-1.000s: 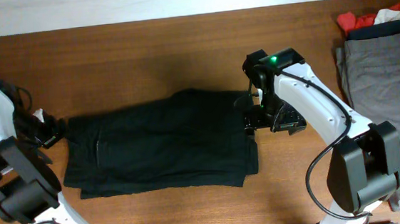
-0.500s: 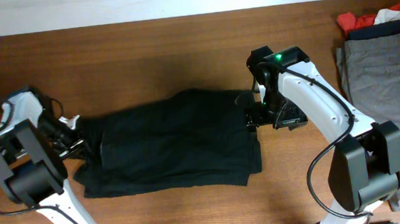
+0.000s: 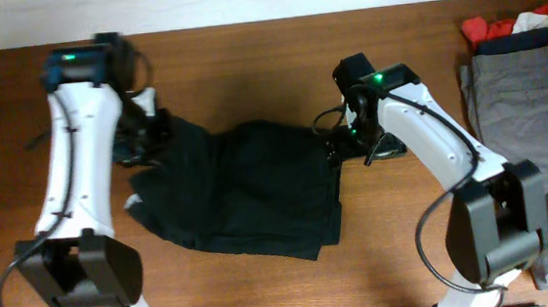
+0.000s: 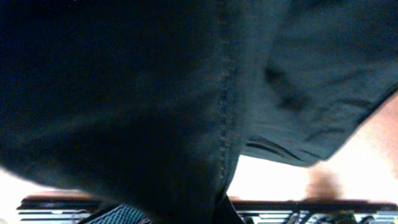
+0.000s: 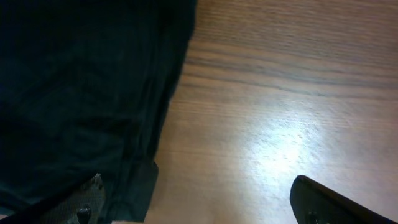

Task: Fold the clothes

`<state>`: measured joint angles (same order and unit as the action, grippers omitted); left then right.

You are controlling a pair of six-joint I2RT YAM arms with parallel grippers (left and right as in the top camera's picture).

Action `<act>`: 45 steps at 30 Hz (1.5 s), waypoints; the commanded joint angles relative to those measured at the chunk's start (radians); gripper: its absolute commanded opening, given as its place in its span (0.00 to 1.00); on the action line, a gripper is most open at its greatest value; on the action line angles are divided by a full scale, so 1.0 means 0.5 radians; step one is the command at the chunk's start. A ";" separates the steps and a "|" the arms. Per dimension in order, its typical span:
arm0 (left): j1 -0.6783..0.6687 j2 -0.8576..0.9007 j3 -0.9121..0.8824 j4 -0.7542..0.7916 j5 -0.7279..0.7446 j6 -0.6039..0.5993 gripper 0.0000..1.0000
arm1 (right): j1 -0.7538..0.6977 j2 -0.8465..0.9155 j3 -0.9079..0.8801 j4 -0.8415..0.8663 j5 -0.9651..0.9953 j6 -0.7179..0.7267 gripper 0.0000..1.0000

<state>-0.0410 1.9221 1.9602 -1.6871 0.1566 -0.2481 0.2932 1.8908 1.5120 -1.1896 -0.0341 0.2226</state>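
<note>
Black shorts [image 3: 247,185] | left claw [image 3: 150,134] clamped on edge (lifted) | right claw [image 3: 338,151] agape

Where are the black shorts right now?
Overhead, the black shorts lie mid-table between the left arm and right arm, their left corner bunched up against the left arm.
</note>
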 commanded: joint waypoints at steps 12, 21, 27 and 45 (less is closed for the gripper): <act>-1.044 -0.041 0.031 0.706 0.121 -0.423 0.00 | -0.013 0.625 0.027 0.166 -0.141 -0.048 0.18; -0.941 -0.041 0.031 0.578 -0.037 -0.729 0.00 | 0.269 0.668 0.029 0.442 -0.349 -0.063 0.11; -1.224 -0.041 0.031 0.633 -0.037 -0.718 0.02 | 0.224 0.668 0.178 0.331 -0.388 -0.176 0.15; -0.691 0.158 -0.067 0.697 0.026 0.159 0.84 | -0.611 0.663 1.678 -1.012 -0.636 -0.222 0.99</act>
<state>-0.4808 1.9217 1.9598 -1.3712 0.1078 -0.3107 -0.0051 2.2349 2.3341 -1.6913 -0.3332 0.1165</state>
